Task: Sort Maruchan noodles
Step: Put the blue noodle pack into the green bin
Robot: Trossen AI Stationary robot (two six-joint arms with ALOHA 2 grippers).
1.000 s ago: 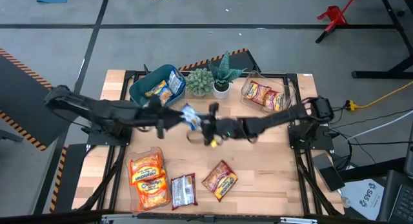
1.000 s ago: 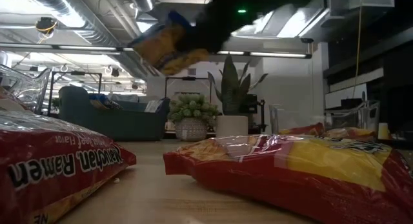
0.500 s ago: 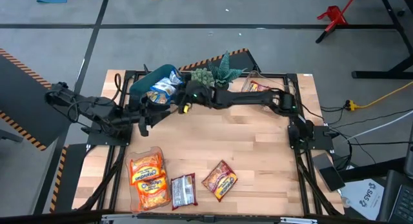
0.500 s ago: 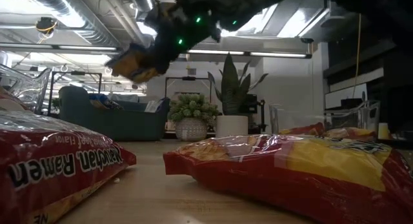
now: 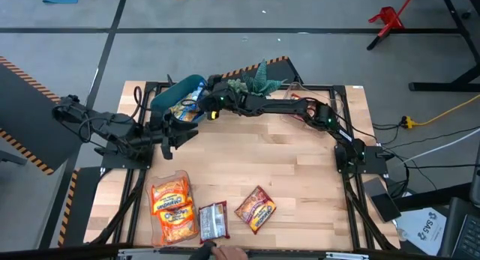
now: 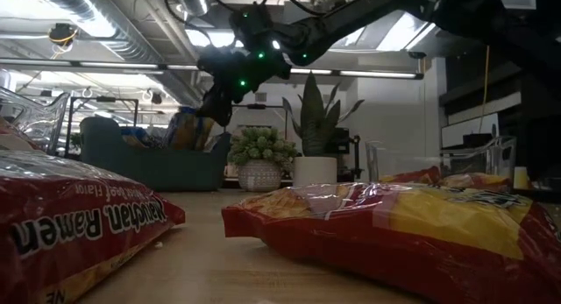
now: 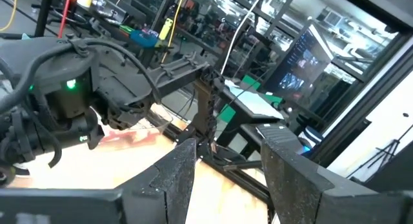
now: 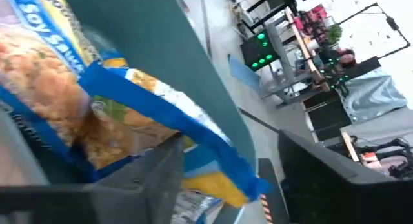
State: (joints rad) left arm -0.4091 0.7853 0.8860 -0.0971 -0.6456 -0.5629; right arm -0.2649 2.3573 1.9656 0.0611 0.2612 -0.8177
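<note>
A blue-yellow noodle packet lies in the teal bin at the table's far left; in the low view this packet sticks up above the bin's rim. My right gripper reaches over the bin, fingers open, just above the packet. My left gripper hangs open and empty near the table's left side, in front of the bin. Orange packets fill a clear tub at the near left. A silvery-red packet and a red packet lie flat on the table. My right gripper's fingers stand apart over the blue-yellow packet's near edge, slanting down from the table's right. One finger overlaps the packet in the right wrist view; whether it touches, I cannot tell.
Two potted plants stand at the far edge beside the bin, under my right arm. A clear tub with red packets sits at the far right. A person's hand shows at the table's near edge. Bare wood lies in the middle.
My right gripper has swung from the table's middle toward the far left, carrying the blue-yellow packet over the teal bin. The packet, at the fingers half a second ago, now sits lower in the bin. My left gripper drew back toward the left edge.
</note>
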